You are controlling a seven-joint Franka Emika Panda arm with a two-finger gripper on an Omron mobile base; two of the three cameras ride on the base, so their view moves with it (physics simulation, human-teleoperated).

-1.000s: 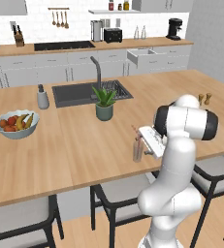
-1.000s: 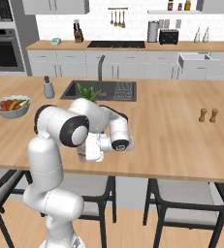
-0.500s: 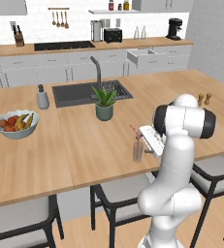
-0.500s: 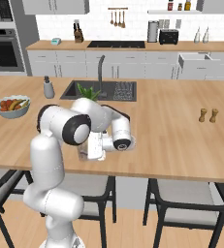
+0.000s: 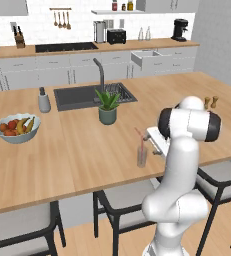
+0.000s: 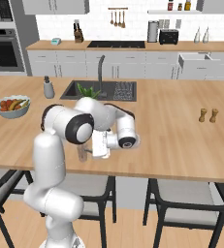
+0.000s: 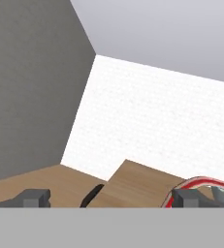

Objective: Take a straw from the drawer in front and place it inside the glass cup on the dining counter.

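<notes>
left base view: straw point(image 5: 140, 142) standing in the glass cup point(image 5: 142, 156) near the front edge of the dining counter point(image 5: 87, 150), long axis close to upright with a slight lean, red top poking out above the rim. gripper point(image 5: 154, 142) sitting just to the right of the cup, nothing visibly pinched.

right base view: cup point(image 6: 82, 153) half tucked behind the arm's elbow, gripper point(image 6: 100, 145) just beside it, pointing sideways along the counter rather than down.

hand view: red straw point(image 7: 196, 185) curling right by the one fingertip point(image 7: 188, 196), not between the two. jaws spread about as wide as they go, holding nothing. looks like drop-off is done, so probably just back straight away from the cup without clipping that leaning top.
</notes>
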